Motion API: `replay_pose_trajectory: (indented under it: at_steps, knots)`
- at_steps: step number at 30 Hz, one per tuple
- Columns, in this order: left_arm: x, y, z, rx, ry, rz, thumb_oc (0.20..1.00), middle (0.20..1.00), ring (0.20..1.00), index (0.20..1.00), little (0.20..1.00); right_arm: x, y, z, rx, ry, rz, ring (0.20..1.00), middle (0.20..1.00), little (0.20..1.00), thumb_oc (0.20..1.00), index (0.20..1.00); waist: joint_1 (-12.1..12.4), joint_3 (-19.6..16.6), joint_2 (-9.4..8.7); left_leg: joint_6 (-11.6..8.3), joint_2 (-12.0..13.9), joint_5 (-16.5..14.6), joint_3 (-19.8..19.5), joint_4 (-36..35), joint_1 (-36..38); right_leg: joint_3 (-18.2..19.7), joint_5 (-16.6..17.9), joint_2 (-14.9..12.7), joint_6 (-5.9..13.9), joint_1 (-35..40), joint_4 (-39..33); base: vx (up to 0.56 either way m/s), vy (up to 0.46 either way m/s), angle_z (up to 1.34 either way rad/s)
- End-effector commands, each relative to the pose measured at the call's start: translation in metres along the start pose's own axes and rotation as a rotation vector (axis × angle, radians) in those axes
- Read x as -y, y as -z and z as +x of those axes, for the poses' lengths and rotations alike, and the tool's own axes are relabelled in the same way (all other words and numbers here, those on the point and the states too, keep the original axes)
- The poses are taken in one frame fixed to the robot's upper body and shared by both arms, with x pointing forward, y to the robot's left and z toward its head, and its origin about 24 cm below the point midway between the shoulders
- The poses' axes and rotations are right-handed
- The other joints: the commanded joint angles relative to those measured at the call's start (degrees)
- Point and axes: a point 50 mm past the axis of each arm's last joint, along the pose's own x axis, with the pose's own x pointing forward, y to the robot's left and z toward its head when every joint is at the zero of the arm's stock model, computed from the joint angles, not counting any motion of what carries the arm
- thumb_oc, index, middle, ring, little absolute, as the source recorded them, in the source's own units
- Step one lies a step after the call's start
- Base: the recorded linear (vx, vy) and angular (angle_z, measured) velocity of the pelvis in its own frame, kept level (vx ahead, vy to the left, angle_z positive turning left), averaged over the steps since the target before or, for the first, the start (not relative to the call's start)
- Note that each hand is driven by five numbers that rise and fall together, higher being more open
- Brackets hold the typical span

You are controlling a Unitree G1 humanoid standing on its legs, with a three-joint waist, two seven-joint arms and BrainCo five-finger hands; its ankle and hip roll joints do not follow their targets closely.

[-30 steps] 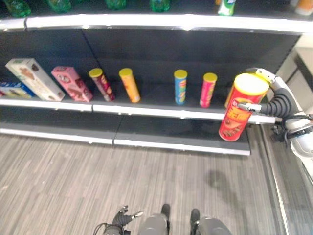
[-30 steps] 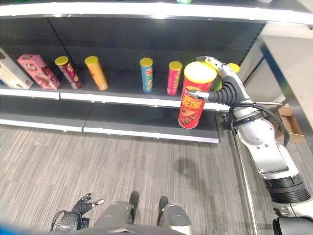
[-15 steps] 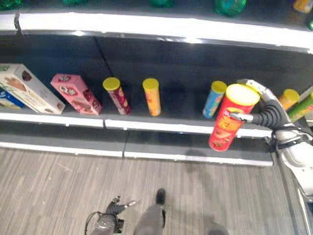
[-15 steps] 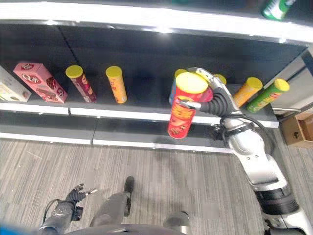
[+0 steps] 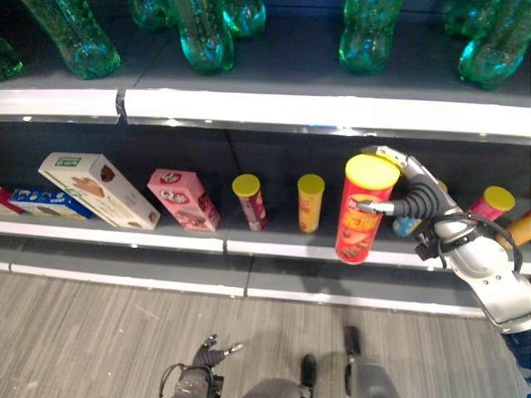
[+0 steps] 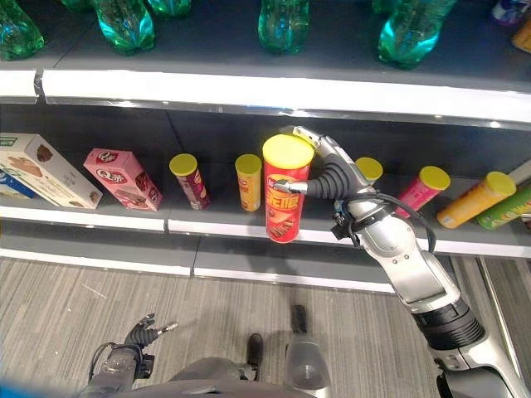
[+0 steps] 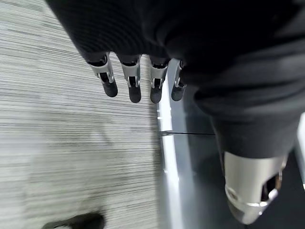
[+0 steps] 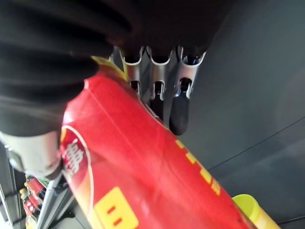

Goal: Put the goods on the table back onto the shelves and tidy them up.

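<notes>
one red can (image 6: pixel 284 199) sits gripped between the right hand (image 6: pixel 322 176) fingers and thumb before the shelf (image 6: pixel 249 228); left hand (image 7: pixel 143 81) fingers hang relaxed.

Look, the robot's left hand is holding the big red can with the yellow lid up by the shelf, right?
Not quite: it is the right hand that holds the big red can with the yellow lid up by the shelf, as the right eye view shows. The left hand hangs low, holding nothing.
</notes>
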Motion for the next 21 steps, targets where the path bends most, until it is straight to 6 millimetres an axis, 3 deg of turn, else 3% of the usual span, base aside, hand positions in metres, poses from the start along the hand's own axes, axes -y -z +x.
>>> replay_pose_trajectory:
  at_steps: [1, 14, 21]
  knots:
    - [-0.018, -0.006, 0.002, 0.019, -0.032, 0.067, 1.0, 1.0, 1.0, 1.0, 1.0, 0.019, -0.017, 0.011, 0.111, 0.043, -0.038, 0.2, 0.2, 0.2, 0.2, 0.2, 1.0, -0.7, -4.48, -7.32, 9.8, -8.8, 0.1, 8.8, -6.0, -1.8, -6.0, -2.6, 1.8, 3.8, 0.3, 0.03, -0.061, 0.15]
    - [-0.015, 0.005, 0.0, -0.017, -0.02, 0.088, 1.0, 1.0, 1.0, 1.0, 1.0, 0.006, -0.018, 0.012, 0.121, -0.018, 0.01, 0.2, 0.2, 0.2, 0.2, 0.2, 0.9, -1.9, -3.88, -8.32, 11.8, -8.5, 0.2, 7.0, -4.2, -2.6, -7.4, -2.0, 1.15, 6.3, -1.0, 0.02, -0.037, 0.02]
    - [-0.01, 0.001, -0.004, 0.026, 0.005, 0.094, 1.0, 1.0, 1.0, 1.0, 1.0, -0.007, -0.016, 0.021, 0.118, -0.028, -0.078, 0.2, 0.2, 0.2, 0.2, 0.2, 1.6, -1.2, -3.09, -8.44, 12.1, -8.6, 0.0, 7.5, -4.5, -2.9, -7.7, -2.0, 0.98, 6.1, -0.7, -0.01, -0.01, -0.02]
